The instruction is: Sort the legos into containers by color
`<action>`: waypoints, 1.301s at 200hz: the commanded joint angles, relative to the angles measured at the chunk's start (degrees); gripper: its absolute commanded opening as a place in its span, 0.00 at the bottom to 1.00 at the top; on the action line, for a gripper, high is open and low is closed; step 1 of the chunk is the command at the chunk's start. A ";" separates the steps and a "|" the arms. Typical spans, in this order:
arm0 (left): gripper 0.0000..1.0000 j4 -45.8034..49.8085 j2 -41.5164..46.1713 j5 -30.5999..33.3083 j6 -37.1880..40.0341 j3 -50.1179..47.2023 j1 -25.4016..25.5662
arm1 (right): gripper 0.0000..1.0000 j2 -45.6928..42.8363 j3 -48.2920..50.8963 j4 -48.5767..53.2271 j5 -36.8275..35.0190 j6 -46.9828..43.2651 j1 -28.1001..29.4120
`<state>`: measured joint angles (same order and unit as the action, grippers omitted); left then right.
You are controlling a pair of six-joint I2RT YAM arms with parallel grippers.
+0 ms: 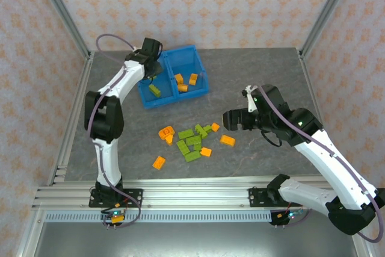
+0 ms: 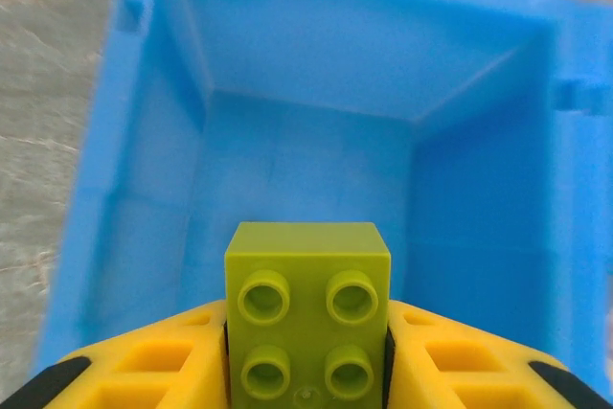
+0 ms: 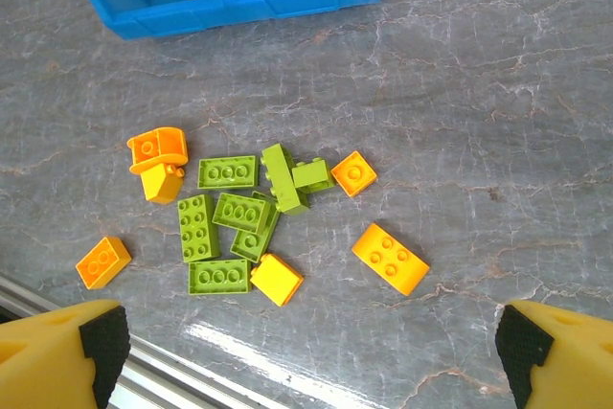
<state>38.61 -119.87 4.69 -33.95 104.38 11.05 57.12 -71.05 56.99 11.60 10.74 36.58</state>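
STEP: drop-off, left gripper [image 1: 151,67] clamped on green brick [image 2: 306,318] over bin [image 2: 306,64], upper left | NEXT: release | right gripper [image 1: 233,118]: jaws apart

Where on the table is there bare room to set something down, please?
The far right stretch of the table, between the blue bin and the right edge, is bare, as is the strip between the bin and the loose legos. The front middle is crowded with those legos.

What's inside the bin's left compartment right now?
One lime green brick lies near the left compartment's front wall. The left gripper hangs over it, shut on a second green brick, which covers part of the floor in the wrist view.
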 commanded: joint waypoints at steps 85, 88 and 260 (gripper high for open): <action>0.59 2.70 1.15 -6.12 -0.41 4.64 -0.92 | 0.99 0.39 -1.49 -2.55 -4.52 2.06 0.16; 0.59 2.43 2.09 -6.28 -0.41 4.11 -0.94 | 0.99 0.55 -1.40 -2.77 -5.49 2.39 0.17; 1.00 3.19 56.78 -49.23 79.03 -41.97 19.54 | 0.89 36.77 0.54 -10.34 -1.66 38.66 -0.63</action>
<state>39.86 -67.53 -37.08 28.34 70.54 29.58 87.72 -66.78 46.19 6.83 42.35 36.21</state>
